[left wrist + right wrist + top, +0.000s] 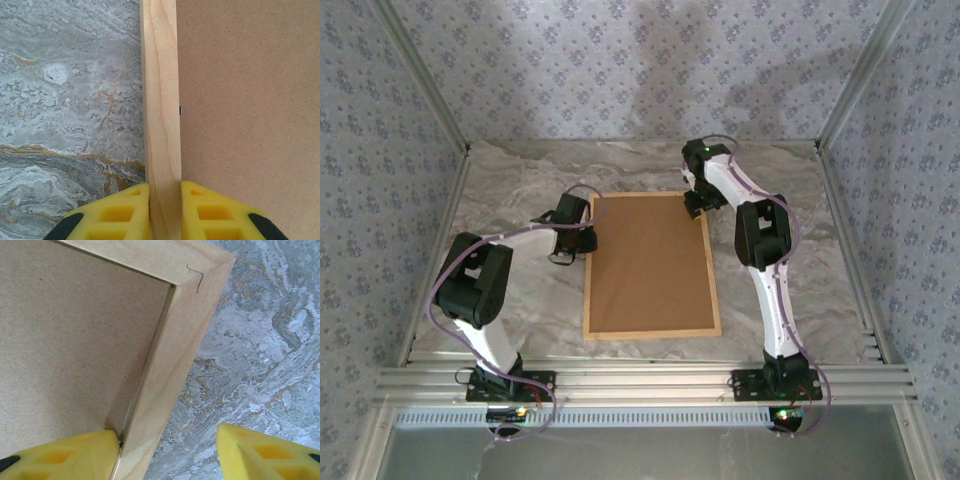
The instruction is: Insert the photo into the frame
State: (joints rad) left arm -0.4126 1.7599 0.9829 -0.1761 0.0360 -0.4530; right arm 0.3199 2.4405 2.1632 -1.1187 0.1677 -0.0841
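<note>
Aluminium extrusion (pixel 640 380) carries both arm bases at the near edge. Beyond it, on the veined grey marble-patterned table (pixel 545 320), the frame (pixel 650 333) lies flat, back upward, its pale, straight-grained wooden rails enclosing a matt, finely speckled brown backing board (pixel 650 262). Left gripper (pixel 165 186): yellow fingers pinched closed on the frame's left rail, one inside over the board, one outside over the table. Right gripper (pixel 167 432), at the far right corner: jaws parted and holding nothing, the inner finger against the rail's inner face, the outer finger well clear above the table; a thin wire staple (pixel 196 277) bridges the mitre joint. Farthest, floral blue-grey wallpaper (pixel 620 60). Progress, as judged: the board appears seated in its recess, so the task seems near its end; whether the photo lies beneath the board cannot be told.
</note>
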